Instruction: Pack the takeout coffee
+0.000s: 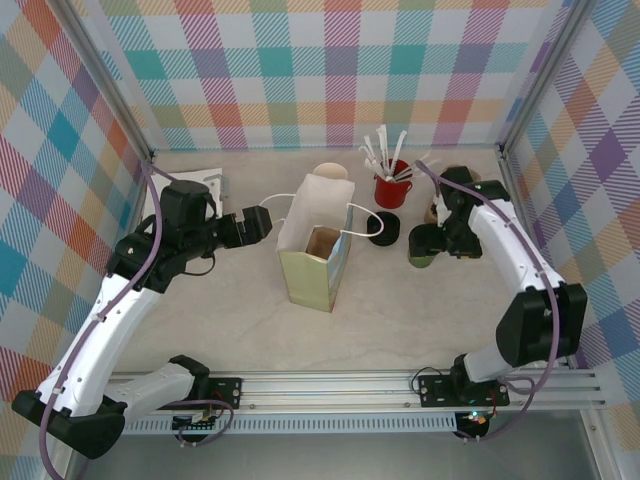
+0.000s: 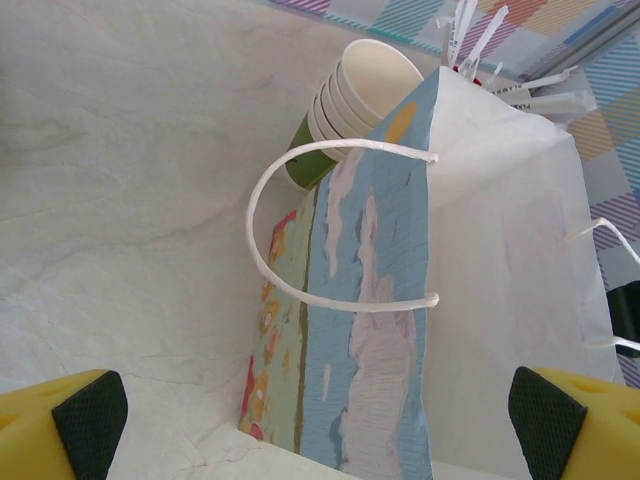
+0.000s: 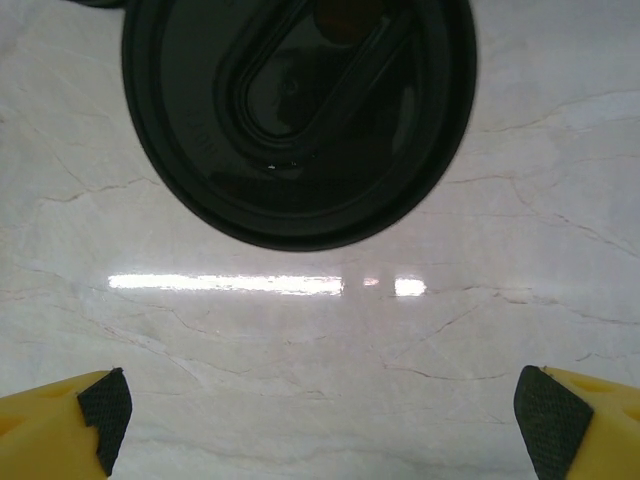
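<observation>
Top external view is showing the paper bag [image 1: 315, 245] standing upright at table centre, its mouth gaping upward so the cup can go in from above. The left gripper [image 1: 262, 225] is hovering just left of the bag, jaws released and gripping nothing, probably placed to steady it. The takeout coffee [image 1: 421, 256] is standing right of the bag, not yet inside. The right gripper [image 1: 436, 232] is hanging over it, jaws spread and empty. The black lid [image 3: 300, 120] ahead of its fingers is likely the coffee's own, though the cup body is hidden there.
</observation>
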